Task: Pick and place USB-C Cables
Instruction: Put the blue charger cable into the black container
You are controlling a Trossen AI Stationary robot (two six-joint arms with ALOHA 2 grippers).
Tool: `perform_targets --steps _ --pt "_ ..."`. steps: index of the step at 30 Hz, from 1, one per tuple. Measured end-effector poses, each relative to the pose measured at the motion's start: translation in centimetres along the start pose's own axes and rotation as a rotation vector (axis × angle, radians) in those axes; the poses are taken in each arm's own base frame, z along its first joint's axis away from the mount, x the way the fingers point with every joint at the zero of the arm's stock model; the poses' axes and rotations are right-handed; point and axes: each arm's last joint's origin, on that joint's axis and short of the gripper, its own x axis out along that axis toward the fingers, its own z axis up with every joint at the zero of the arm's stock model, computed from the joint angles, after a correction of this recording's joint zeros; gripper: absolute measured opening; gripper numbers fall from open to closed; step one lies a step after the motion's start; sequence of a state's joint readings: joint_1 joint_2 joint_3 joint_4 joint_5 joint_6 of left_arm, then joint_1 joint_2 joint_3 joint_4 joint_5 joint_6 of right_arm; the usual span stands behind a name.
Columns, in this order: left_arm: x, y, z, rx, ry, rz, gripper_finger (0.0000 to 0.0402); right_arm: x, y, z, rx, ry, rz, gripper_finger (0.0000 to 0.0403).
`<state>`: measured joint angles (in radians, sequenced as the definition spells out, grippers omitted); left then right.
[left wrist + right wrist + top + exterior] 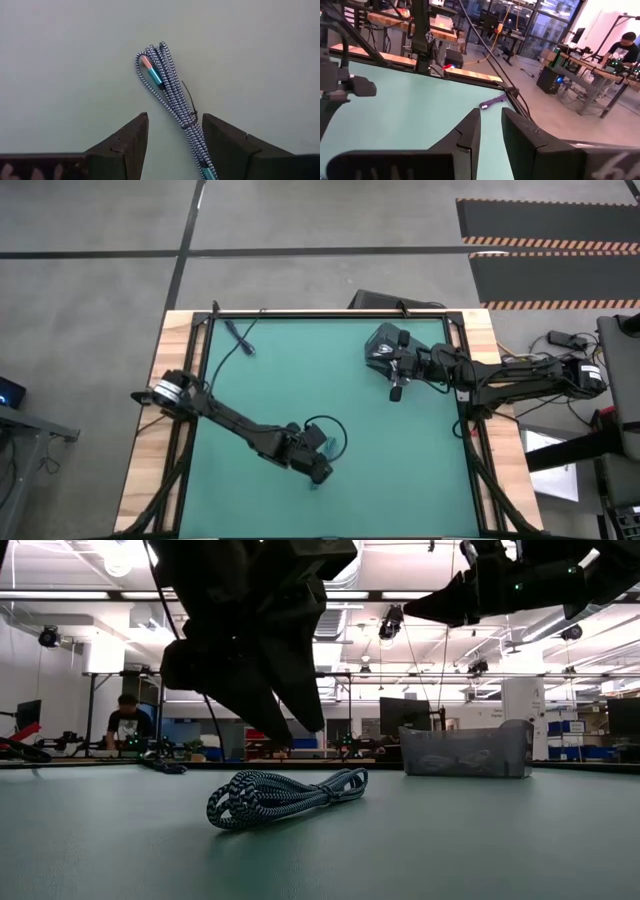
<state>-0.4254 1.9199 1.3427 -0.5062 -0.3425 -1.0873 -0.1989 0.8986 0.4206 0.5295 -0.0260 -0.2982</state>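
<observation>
Left gripper (172, 137) hangs over the near-centre of the green mat (300, 370), jaws spread, nothing in them. The blue-and-white cable (170, 90), a braided bundle lying flat on the mat, runs straight between the two fingertips in the left wrist view, so we're lined up for the pick but not down on it yet. In the low view the bundle (285, 798) sits just under and slightly right of the left arm, apart from it.

Right gripper (396, 385) is parked above the mat at the far right, just beside the grey bin (383, 340), fingers nearly together and empty as far as we can see. A dark blue cable (492, 103) lies by the mat's far left corner.

How we'd do this step:
- Descend straight, keep the bundle centred between the fingers.
- Grab at the tied waist near the fingertips, where the strands are bunched. Closing on the loose loop end would likely catch only some strands.
- Fingertips right down to the mat before closing; the bundle is low and flat.
- Lift slowly and check it hangs as one piece before swinging to the bin.
</observation>
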Motion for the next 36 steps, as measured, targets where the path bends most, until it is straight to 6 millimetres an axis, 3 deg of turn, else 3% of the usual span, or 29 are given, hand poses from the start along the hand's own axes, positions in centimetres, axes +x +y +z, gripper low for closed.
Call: perform_targets --steps 16,23,36 --pt "0.2 -0.7 -0.4 -0.009 -0.107 -0.016 0.0171 0.0 0.0 -0.1 0.013 0.009 0.003 0.0068" --pt "2.3 -1.3 -1.4 0.010 -0.102 0.007 0.0171 0.0 0.1 -0.4 0.027 0.042 0.013 0.0068" --pt "4.5 -1.1 -2.4 0.028 -0.079 0.053 0.0171 0.0 0.2 -0.5 0.027 0.051 0.016 0.0068"
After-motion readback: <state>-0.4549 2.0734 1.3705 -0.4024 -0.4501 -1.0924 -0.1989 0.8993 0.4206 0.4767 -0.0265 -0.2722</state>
